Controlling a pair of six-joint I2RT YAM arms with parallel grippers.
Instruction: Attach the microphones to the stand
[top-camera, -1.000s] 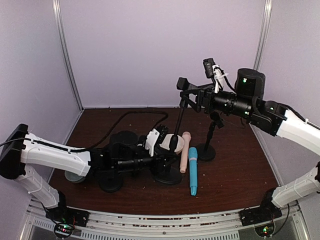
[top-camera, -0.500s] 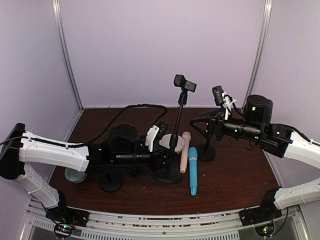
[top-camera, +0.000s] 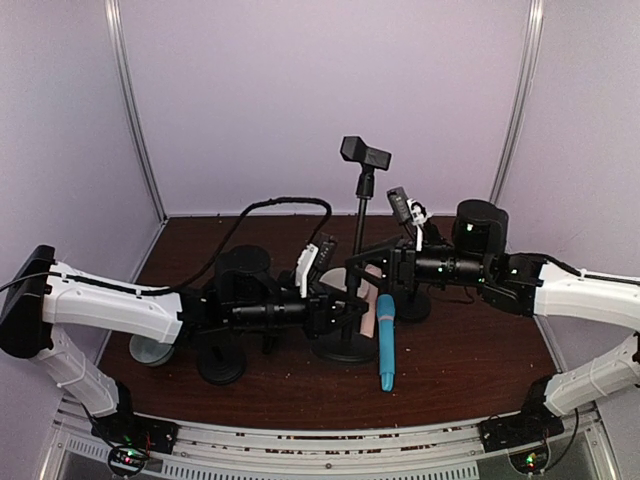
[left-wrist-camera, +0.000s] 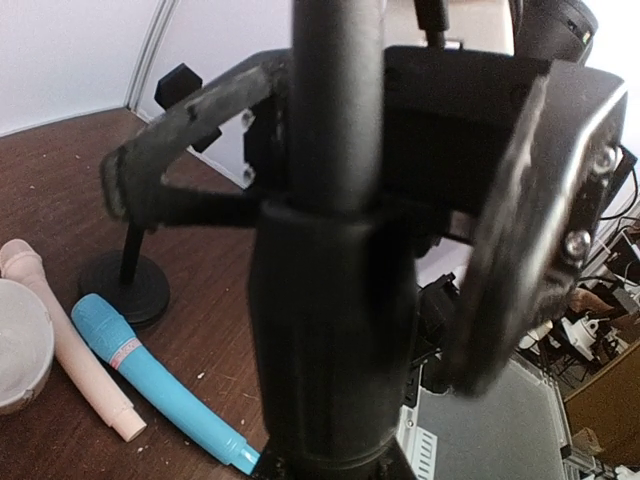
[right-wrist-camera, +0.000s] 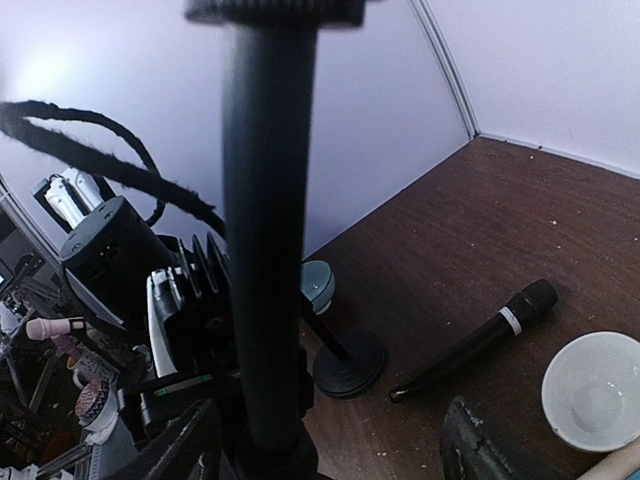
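- Top external: left claw (top-camera: 349, 311) is clamped on the stand (top-camera: 358, 225) low on its pole, centre frame; right claw (top-camera: 363, 263) gapes around the pole higher up.
- Blue microphone (top-camera: 386, 347) and cream-pink microphone (top-camera: 368, 322) lie on the bench (top-camera: 470, 342), just right of centre; black microphone (right-wrist-camera: 478, 338) shows centre-right in the right wrist view.
- Risk: the right claw brushing the pole could tip the stand onto them.

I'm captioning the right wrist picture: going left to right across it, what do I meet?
stand pole → round base of a second stand → black microphone → white bowl
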